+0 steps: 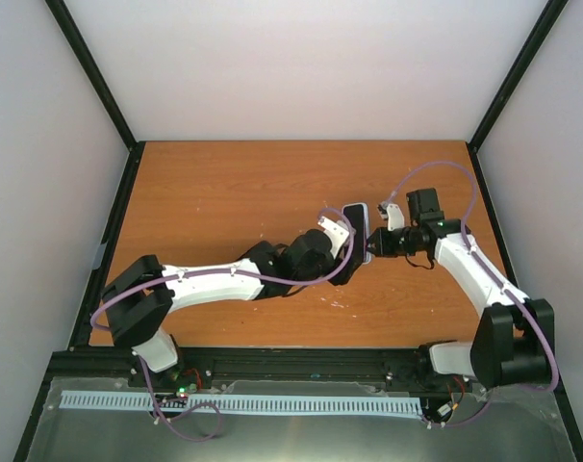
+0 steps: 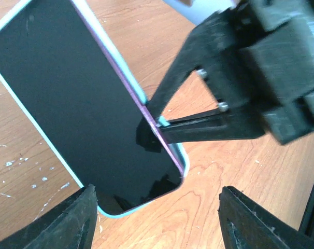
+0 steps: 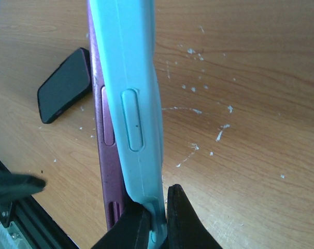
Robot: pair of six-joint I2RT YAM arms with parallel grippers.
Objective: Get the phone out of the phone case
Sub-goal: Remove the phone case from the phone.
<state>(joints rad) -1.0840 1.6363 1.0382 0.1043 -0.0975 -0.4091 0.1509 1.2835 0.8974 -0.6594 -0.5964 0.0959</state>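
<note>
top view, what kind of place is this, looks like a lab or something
Probably a lab robot test cell: a wooden table boxed in by plain white walls and black frame posts, with the left arm and right arm bolted to a black rail at its near edge.

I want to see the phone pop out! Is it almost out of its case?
Partway. Done: the right claw pinches the light blue phone case by its edge, and the side of the purple phone shows beside it. In hand: the left claw hangs open near the phone's end. Left: the phone sits partly inside the case, so it must be pulled free.
</note>
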